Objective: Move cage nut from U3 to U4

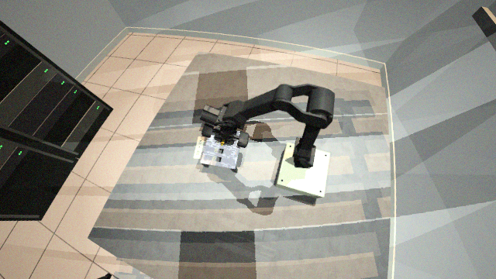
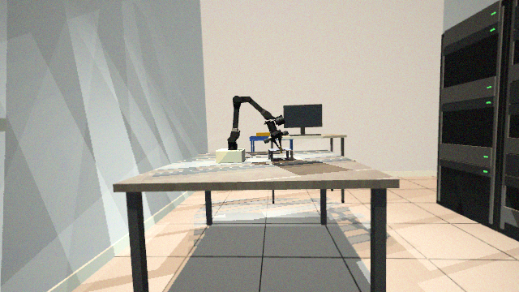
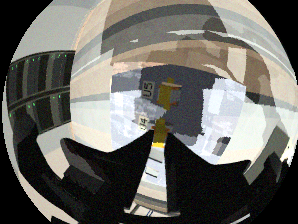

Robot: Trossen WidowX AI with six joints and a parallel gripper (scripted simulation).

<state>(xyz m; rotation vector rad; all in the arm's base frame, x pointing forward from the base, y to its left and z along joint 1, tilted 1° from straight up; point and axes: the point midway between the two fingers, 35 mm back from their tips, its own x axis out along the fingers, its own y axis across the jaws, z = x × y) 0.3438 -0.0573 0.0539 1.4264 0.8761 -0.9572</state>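
The arm [image 1: 267, 105] [image 2: 235, 118] is black. The base block [image 1: 304, 184] [image 2: 229, 156] is pale cream with dark dots. The gripped cage nut [image 3: 160, 135] is yellow-gold. The rail plate [image 1: 229, 160] [image 3: 122, 127] is mottled silvery lavender. Grey, brown and tan bands stripe the tabletop [image 1: 170, 194] [image 2: 263, 174]. The rack cabinet [image 1: 46, 105] [image 2: 470, 118] is black with green lights, 5 in the top view's upper section.

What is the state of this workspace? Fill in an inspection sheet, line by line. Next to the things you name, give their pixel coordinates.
Surface: table [image 2: 259, 186], banded with light and shadow.
Job's things: rail plate [image 1: 229, 160] [image 3: 125, 130] raised on legs; labels U5 and U4 readable; a yellow nut [image 3: 160, 136] at the tool's tips, its seating unclear.
Clutter: nothing seen.
Tool [image 1: 222, 142] [image 2: 280, 151] [image 3: 158, 135]: shut on that nut.
Cables: nothing seen.
Surroundings: server racks [image 1: 39, 97] [image 2: 470, 85] [image 3: 40, 82], monitor [image 2: 302, 116] on another desk.
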